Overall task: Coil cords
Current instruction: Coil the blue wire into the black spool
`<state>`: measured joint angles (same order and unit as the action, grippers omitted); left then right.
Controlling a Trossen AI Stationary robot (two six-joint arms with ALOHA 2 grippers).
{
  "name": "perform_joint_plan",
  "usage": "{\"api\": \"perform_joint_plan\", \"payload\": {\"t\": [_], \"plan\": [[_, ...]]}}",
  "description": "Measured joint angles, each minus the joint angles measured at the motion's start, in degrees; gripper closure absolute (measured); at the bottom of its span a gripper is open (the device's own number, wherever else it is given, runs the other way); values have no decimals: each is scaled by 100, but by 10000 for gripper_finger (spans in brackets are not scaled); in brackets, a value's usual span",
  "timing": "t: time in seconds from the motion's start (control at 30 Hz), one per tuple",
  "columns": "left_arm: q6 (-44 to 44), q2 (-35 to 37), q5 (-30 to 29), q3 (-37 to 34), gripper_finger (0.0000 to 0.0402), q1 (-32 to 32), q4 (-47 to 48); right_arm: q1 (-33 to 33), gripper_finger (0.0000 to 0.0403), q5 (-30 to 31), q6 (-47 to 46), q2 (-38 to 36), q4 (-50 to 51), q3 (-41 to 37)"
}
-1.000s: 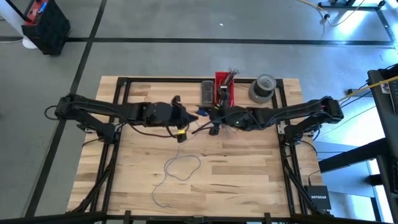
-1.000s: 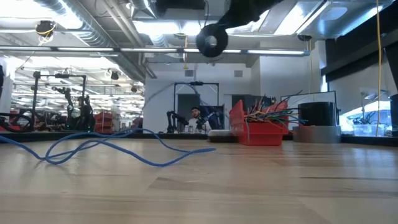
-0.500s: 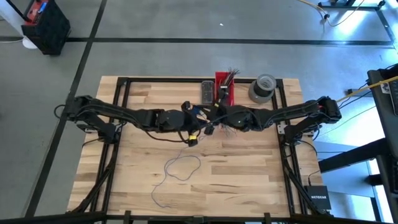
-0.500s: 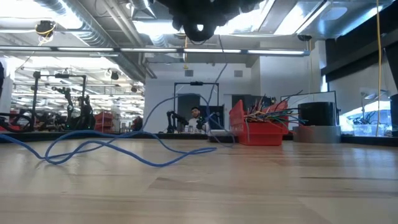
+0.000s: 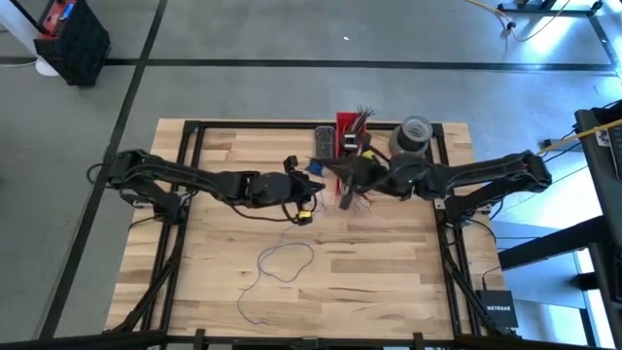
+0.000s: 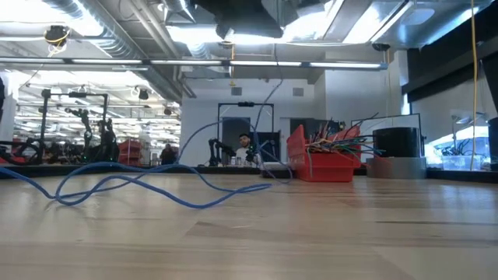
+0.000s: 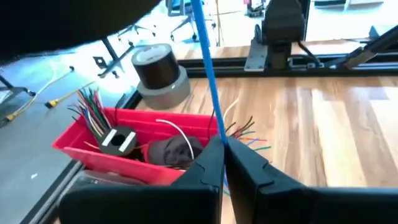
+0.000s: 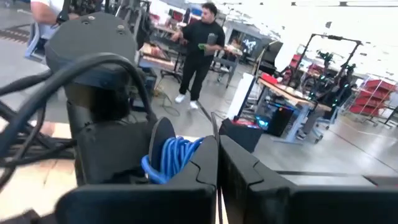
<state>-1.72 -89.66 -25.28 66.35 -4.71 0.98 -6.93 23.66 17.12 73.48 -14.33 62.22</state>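
High view: both arms met above the bench (image 5: 389, 253); slack blue cord (image 5: 277, 262) lay looped nearby. Left wrist view: the left gripper (image 7: 222, 146) had its fingers clamped on the cord. Right wrist view: the right gripper (image 8: 217, 146) was closed beside wound blue turns (image 8: 171, 158). Even tension would keep turns tidy.

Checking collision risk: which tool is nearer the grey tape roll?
Right. The right tool sits in front of the red bin, diagonally in from the grey tape roll at the table's back edge. The left tool is farther over, on the bin's other side.
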Motion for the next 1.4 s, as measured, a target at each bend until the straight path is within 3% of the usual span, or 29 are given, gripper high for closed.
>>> {"api": "perform_joint_plan", "payload": {"t": [0.33,0.87,0.97,1.17,1.3,1.4], "plan": [[-23,2,28,-2,396,19,58,-176,395,-217,-13,-598,290,-7],[-126,-25,24,-35,396,26,168,-438,395,-225,281,-1174,714,634],[-207,-34,-22,-48,396,31,240,-440,395,-247,172,-1174,1129,638],[-436,109,-767,-66,396,109,339,-438,395,-348,-53,-1100,2163,680],[-422,370,-781,-61,396,290,472,-435,395,-329,-174,-1001,2857,664],[-351,573,-778,-55,396,403,605,-434,395,62,-203,-899,3239,656]]}}
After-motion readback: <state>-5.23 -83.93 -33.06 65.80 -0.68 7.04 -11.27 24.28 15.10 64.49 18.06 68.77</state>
